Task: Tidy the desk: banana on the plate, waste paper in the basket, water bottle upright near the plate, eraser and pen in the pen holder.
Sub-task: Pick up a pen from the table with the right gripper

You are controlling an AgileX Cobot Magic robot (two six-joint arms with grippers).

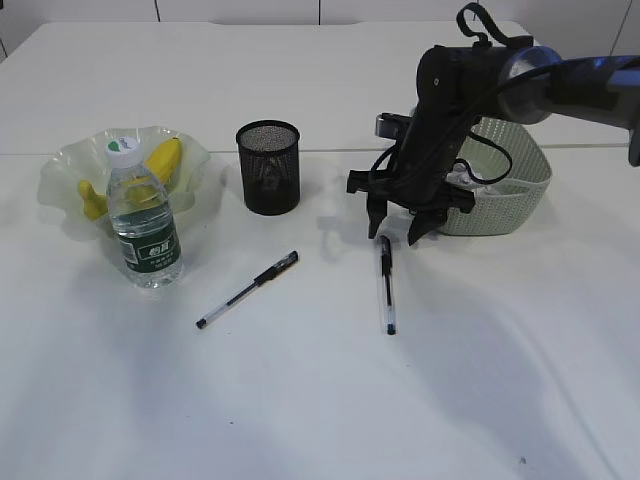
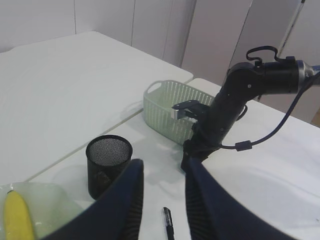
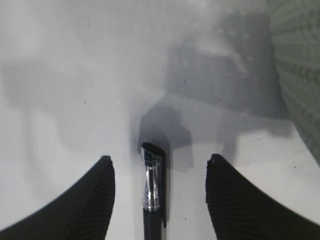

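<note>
Right gripper [image 1: 397, 236] spread, jaws either side of the pen [image 1: 386, 285] lying just beside the basket [image 1: 510, 190]. Pen judged light, stiff, slick; pinch the cap end at the clip.

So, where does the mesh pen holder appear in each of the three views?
Exterior view: mesh pen holder stands upper centre, right of the plate.
Left wrist view: lower left, before the basket.
Right wrist view: not in it.
Shared landmark: the basket.
</note>
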